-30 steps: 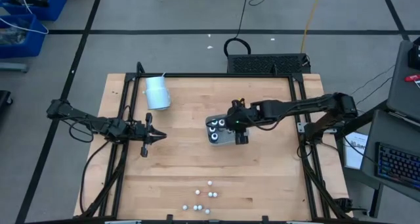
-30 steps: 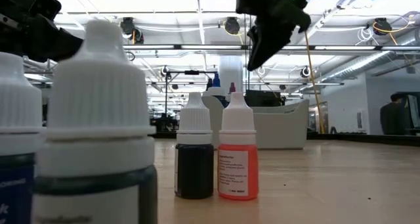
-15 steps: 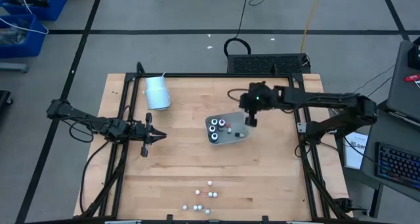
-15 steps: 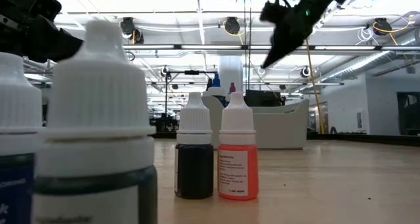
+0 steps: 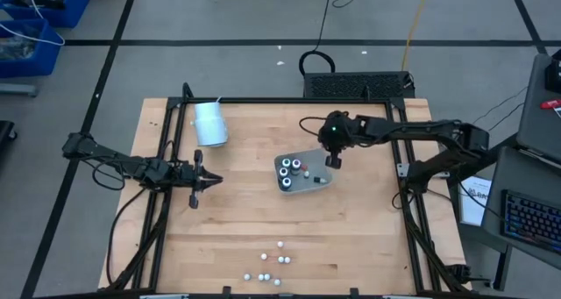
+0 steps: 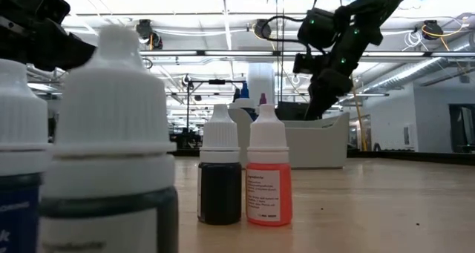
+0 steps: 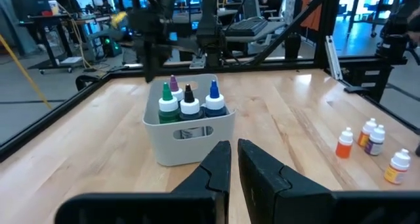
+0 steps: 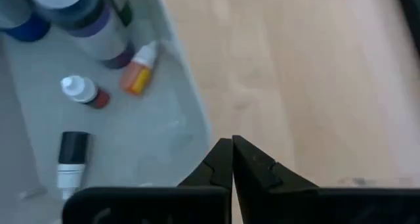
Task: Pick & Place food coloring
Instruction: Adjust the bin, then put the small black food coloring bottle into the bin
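Observation:
A grey tray sits mid-table, holding dark food coloring bottles upright with white caps. In the left wrist view their tips show green, purple, black and blue. Smaller bottles, an orange one and a red one, lie on the tray's floor. More small whitish bottles stand near the table's near edge; a black one and an orange one stand upright in the low view. My right gripper hovers shut past the tray's far right corner. My left gripper waits shut, left of the tray.
A pale blue-white cup lies on its side near the far left corner. A black frame runs along the table's edges. Bare wood lies between the tray and the near group of small bottles, and to the tray's right.
My right gripper was over the tray's right part a second ago. It has drawn away toward the table's far right, off the tray, and now hangs just beyond the tray's far right corner. The left arm and the bottles have kept still.

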